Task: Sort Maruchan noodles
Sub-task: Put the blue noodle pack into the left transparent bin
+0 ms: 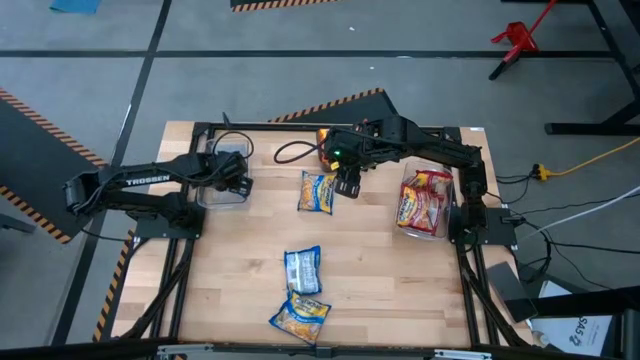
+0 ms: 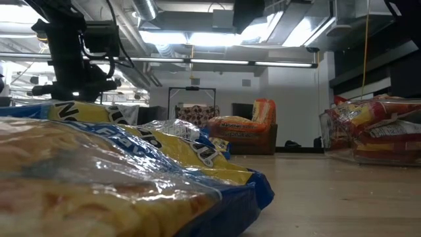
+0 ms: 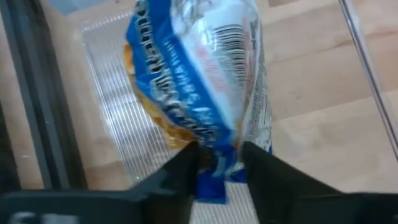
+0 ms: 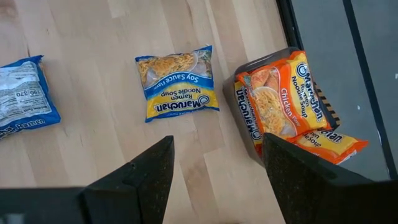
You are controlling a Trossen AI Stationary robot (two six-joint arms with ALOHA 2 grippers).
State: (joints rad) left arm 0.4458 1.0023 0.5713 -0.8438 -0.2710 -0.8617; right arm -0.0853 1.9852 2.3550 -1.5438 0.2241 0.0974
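Pale wooden tabletop point(image 1: 380, 290) carries scattered glossy blue-and-yellow noodle packets point(image 1: 317, 192). One blue-and-yellow packet point(image 3: 199, 81) hangs pinched by its edge in the left gripper point(image 3: 217, 163) above a clear plastic bin point(image 1: 222, 192); that thin grip could slip early. The right gripper point(image 4: 216, 163) hovers open, empty.

Lab or workshop: hazard-striped floor tape point(image 1: 330, 104), exposed ceiling ducts point(image 2: 148, 10) (strip lights too).

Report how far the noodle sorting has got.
Done: red packets fill the right bin, orange ones the far bin. In hand: the left gripper holds a blue packet over the left bin. Left: three blue packets on the table; right gripper hovers open.
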